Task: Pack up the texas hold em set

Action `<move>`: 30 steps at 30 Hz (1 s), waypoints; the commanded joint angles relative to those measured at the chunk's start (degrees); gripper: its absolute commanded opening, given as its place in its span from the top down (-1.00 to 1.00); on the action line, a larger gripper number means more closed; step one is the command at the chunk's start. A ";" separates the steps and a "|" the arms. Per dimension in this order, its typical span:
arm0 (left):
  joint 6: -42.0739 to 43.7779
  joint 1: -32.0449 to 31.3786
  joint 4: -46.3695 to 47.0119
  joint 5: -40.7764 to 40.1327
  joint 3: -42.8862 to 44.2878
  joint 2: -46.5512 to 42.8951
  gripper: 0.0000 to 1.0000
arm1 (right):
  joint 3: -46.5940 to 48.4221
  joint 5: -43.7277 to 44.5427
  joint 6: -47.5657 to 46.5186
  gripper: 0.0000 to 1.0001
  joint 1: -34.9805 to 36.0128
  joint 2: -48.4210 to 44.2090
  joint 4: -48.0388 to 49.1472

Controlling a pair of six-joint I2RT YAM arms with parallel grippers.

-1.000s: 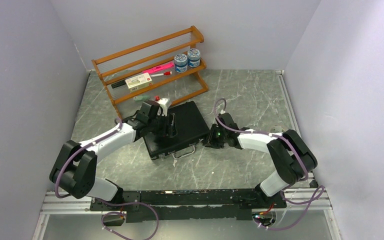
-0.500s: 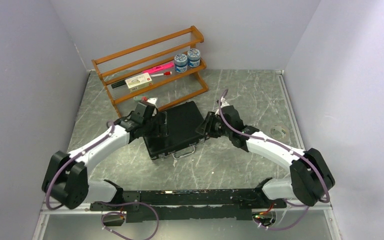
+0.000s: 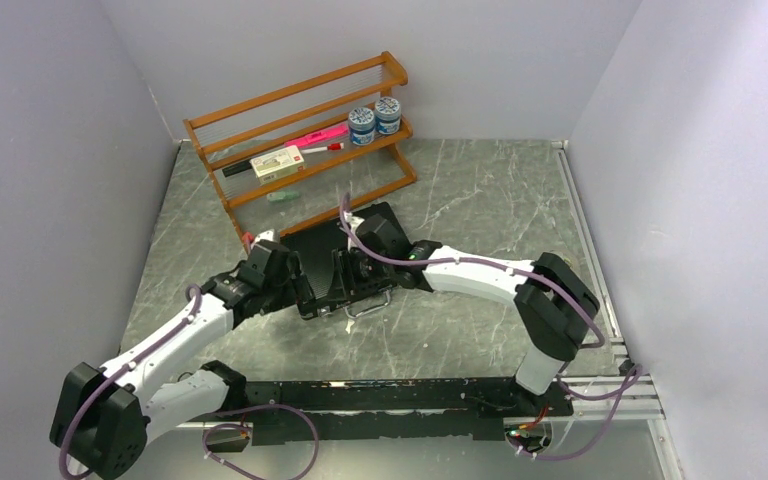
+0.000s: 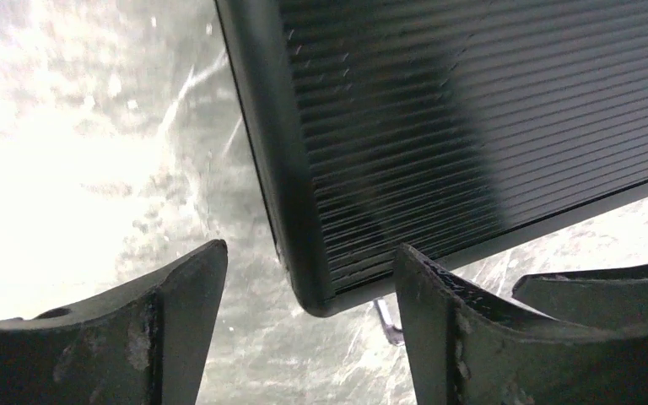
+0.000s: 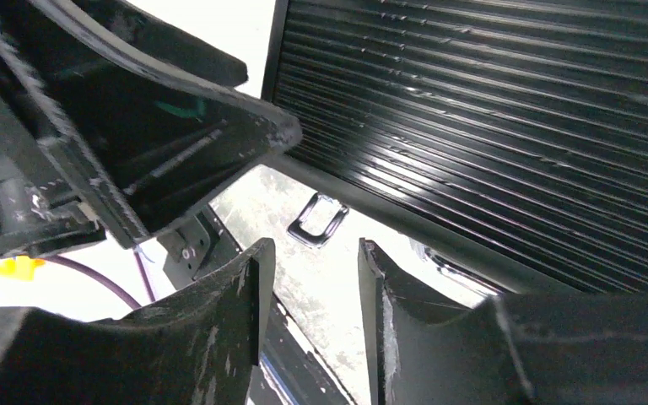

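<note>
The left gripper (image 3: pixel 298 283) is pulling back off the case (image 3: pixel 312 243) lid toward the bench's near-left corner, and is now standing at the case's own near-left corner. The right gripper (image 3: pixel 345 275) (previously just beside the case, toward the right edge) is reaching over the lid, near the handle (image 3: pixel 363 308).

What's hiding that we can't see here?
- Top view: what's inside the case; it is shut.
- Top view: the writing on the white box; too small to read.
- Left wrist view: most of the case; cut off by the picture's edges.
</note>
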 commanded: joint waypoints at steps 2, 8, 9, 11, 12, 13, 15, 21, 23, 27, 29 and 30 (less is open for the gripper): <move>-4.69 0.36 3.51 5.72 -4.27 -1.33 -0.39 | 4.88 -3.30 -3.83 0.14 1.54 2.20 -3.25; -4.92 0.52 5.23 5.75 -8.88 -2.20 -0.07 | 6.41 -4.19 -5.08 0.32 3.22 4.40 -5.67; -4.98 0.54 5.31 5.82 -9.38 -2.26 -0.02 | 7.00 -4.22 -5.07 0.34 3.36 5.06 -6.25; -5.02 0.54 4.96 5.81 -10.00 -2.44 0.08 | 7.96 -3.86 -5.29 0.37 3.80 6.14 -7.42; -5.11 0.54 4.66 5.71 -10.15 -2.65 0.11 | 8.29 -3.75 -5.42 0.37 4.06 6.60 -7.87; -5.17 0.54 4.31 5.45 -10.23 -2.81 0.13 | 8.53 -3.55 -5.50 0.38 4.36 7.01 -8.19; -5.73 0.62 3.69 5.19 -10.48 -3.26 0.17 | 8.98 -3.45 -5.51 0.38 4.74 7.79 -8.67; -6.47 0.63 3.91 5.85 -11.60 -3.26 0.23 | 9.47 -1.48 -5.22 0.50 5.51 9.57 -9.47; -6.35 0.64 3.95 5.87 -11.74 -3.19 0.23 | 9.43 -1.15 -4.79 0.55 5.54 10.05 -9.41; -6.24 0.72 4.26 5.86 -11.83 -3.22 0.24 | 8.90 -0.20 -3.94 0.60 5.65 10.13 -8.80; -6.00 0.72 4.26 5.85 -11.75 -3.12 0.24 | 8.76 0.53 -3.75 0.61 5.68 9.90 -8.81; -5.85 0.72 4.26 5.89 -11.67 -3.01 0.24 | 8.60 0.44 -3.83 0.61 5.65 9.49 -8.43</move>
